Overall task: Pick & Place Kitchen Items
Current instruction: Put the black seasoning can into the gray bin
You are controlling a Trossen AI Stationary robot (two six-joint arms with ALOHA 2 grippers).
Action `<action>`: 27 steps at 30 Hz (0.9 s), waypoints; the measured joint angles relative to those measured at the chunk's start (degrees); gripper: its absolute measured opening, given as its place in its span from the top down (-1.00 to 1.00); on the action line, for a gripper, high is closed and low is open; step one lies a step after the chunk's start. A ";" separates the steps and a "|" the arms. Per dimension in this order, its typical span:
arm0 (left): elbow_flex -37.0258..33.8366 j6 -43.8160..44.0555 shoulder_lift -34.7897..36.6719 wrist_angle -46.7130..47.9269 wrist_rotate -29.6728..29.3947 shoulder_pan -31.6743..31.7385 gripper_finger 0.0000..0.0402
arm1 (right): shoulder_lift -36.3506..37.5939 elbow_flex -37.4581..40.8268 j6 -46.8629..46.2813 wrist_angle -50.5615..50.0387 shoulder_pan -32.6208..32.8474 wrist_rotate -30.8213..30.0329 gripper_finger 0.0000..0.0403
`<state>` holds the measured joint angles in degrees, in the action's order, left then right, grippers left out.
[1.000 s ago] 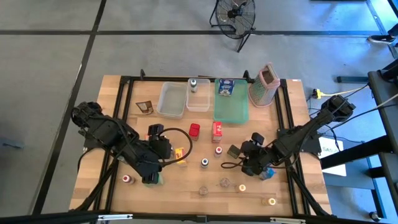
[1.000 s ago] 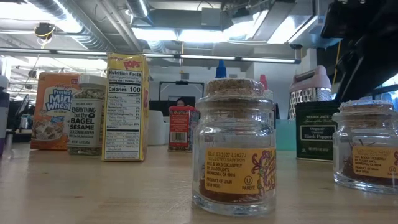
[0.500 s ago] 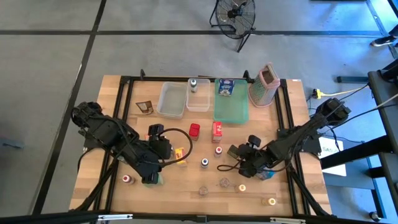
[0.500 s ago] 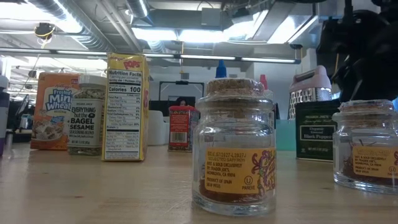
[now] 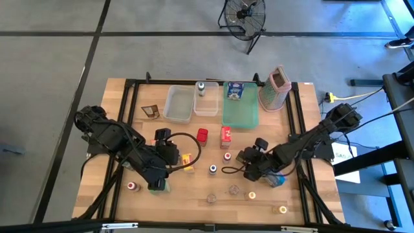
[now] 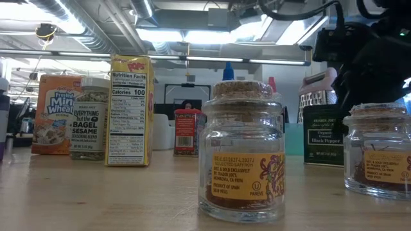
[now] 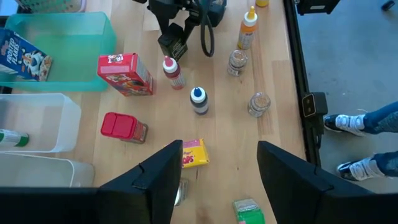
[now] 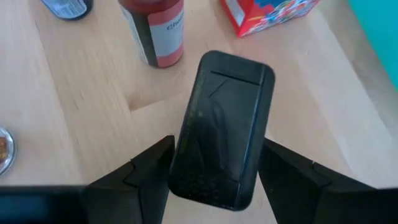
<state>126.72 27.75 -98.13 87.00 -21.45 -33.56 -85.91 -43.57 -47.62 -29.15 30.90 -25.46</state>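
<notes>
**Saffron jars up front, black tin between the right fingers**

Nearest the low camera stands a cork-stoppered saffron jar (image 6: 242, 151), its label reading "Product of Spain"; a second like jar (image 6: 377, 149) sits at the right edge. Behind them stand a yellow "Pops" box (image 6: 131, 110) showing Nutrition Facts, an "Everything but the Bagel Sesame" shaker (image 6: 89, 117), a "Frosted Mini Wheats" box (image 6: 56, 113) and a red tin (image 6: 187, 131).

The right gripper (image 8: 214, 163) has a dark "Organic Ground Black Pepper" tin (image 8: 222, 129) between its parted fingers, low over the table's right half. The left gripper (image 7: 219, 163) stands parted and empty above the yellow box.

The table (image 5: 116, 175) is pale wood. Farther back lie a clear tub (image 5: 178, 103), a green tray (image 5: 240, 114) and a grater (image 5: 274, 88). Beyond: grey floor, a fan (image 5: 244, 17), ceiling strip lights.
</notes>
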 joint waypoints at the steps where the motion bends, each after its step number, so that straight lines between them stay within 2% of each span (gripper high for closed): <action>1: 0.00 0.00 0.00 0.00 0.00 -0.02 -0.01 | 0.00 0.00 0.25 -0.01 -0.15 0.57 -0.10; 7: 0.00 0.16 0.00 0.00 0.04 -0.04 -0.02 | 0.00 0.00 0.53 0.01 -0.82 3.02 -0.05; 16: 0.00 0.09 0.00 0.00 0.07 -0.07 -0.02 | 0.00 -0.02 -0.37 0.42 -0.94 3.07 0.37; 27: 0.00 -0.42 0.00 0.00 -0.55 -0.09 -0.02 | 0.87 -1.05 -2.94 -3.02 -1.01 5.00 0.38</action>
<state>126.72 27.33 -98.13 87.00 -22.01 -33.65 -85.03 -44.62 -50.57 -32.18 29.89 -20.47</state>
